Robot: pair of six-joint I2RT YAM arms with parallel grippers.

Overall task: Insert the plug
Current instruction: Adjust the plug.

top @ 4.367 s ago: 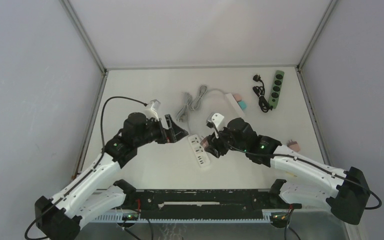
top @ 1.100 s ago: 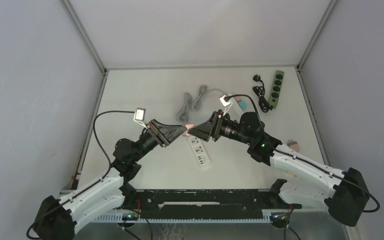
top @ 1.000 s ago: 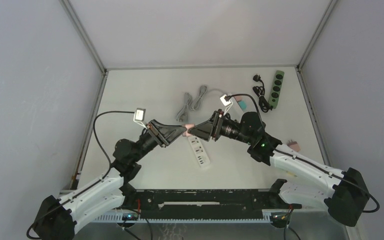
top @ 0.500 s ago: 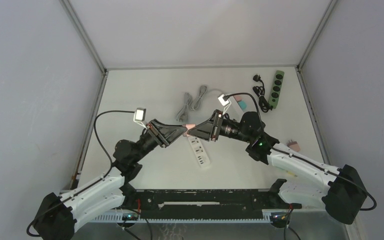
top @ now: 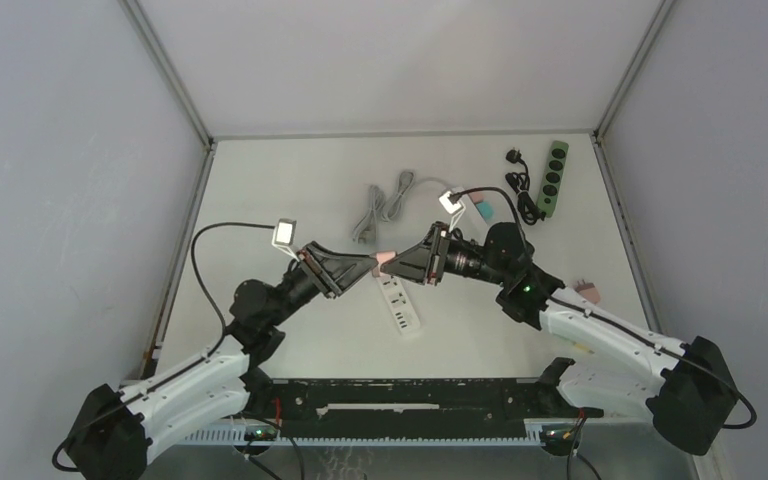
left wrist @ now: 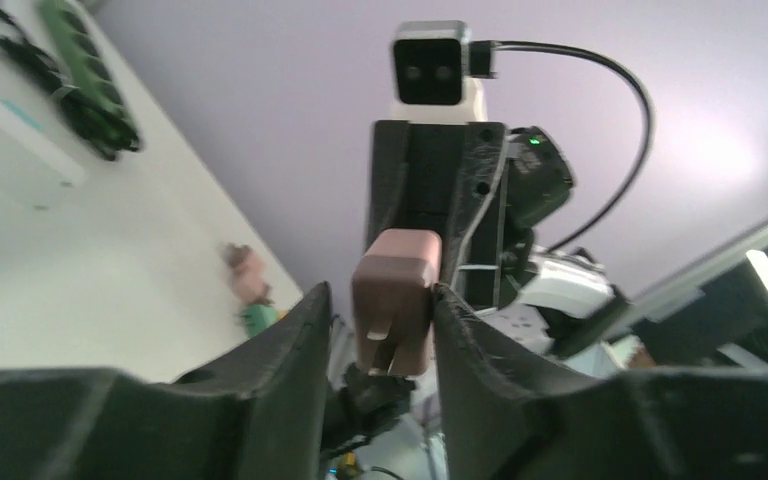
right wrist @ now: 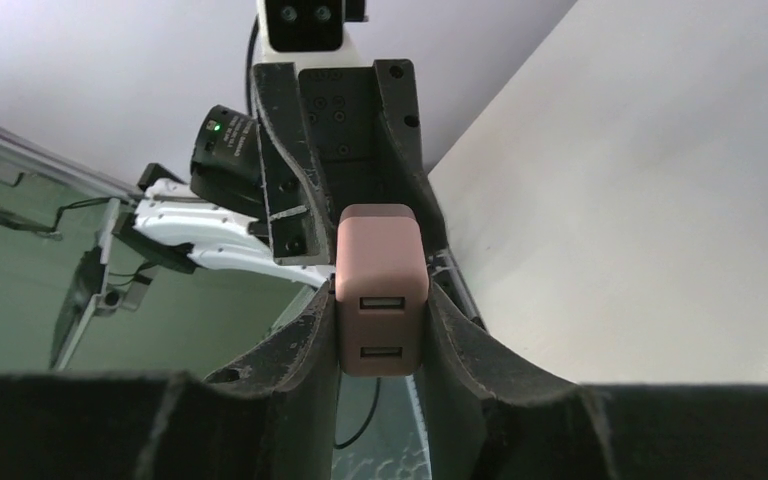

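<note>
The pink plug hangs in the air between both grippers, above the far end of the white power strip on the table. My right gripper is shut on it; in the right wrist view both fingers press the plug at its sides, its USB face toward the camera. My left gripper faces it from the left, slightly open. In the left wrist view the plug shows its prongs; a gap shows beside the left finger, while the other finger touches it.
A grey cable lies coiled behind the grippers. A green power strip with a black cord sits at the back right. Small pink and teal pieces lie near it, another at the right edge.
My right gripper has closed on the pink plug. My left gripper has closed partway and is starting to open again. Both grippers rose.
</note>
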